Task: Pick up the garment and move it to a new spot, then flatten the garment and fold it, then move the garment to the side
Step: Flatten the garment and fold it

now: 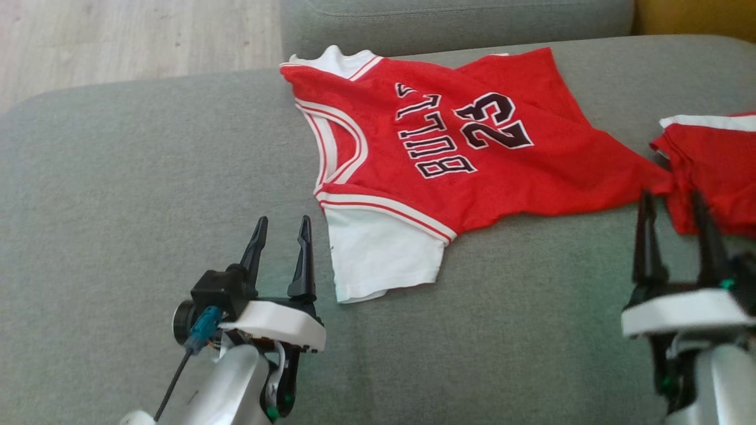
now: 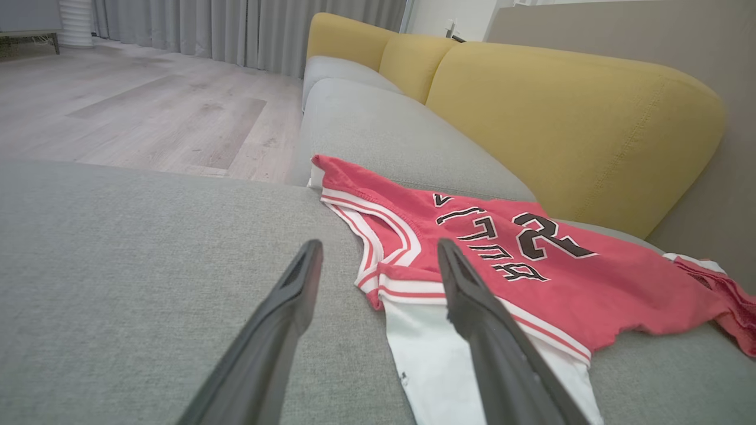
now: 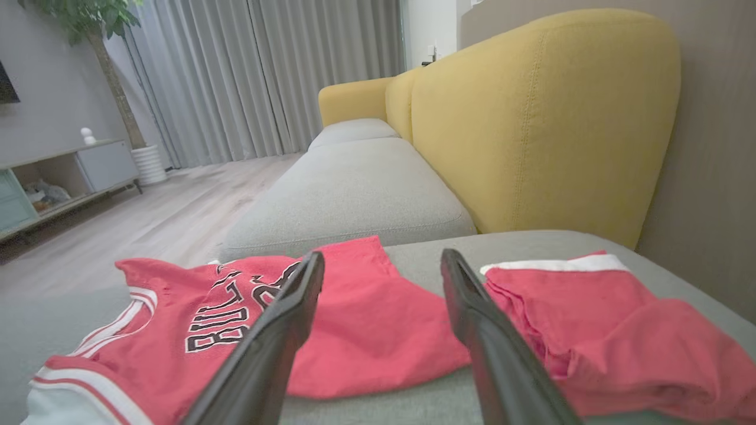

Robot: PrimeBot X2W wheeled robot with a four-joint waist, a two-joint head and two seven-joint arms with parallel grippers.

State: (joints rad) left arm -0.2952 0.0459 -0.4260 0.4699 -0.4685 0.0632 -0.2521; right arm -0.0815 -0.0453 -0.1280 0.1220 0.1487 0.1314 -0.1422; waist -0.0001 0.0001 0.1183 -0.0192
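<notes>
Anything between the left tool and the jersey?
Nothing visible. The left tool is open over bare grey cushion. The jersey lies flat just to its right, its white sleeve nearest.

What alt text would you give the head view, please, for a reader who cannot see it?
A red and white jersey lettered BULLS 23 lies spread but wrinkled on a grey sofa cushion. The left gripper and right gripper stand open near the bottom corners, holding nothing. A second red garment lies at the right edge.
</notes>
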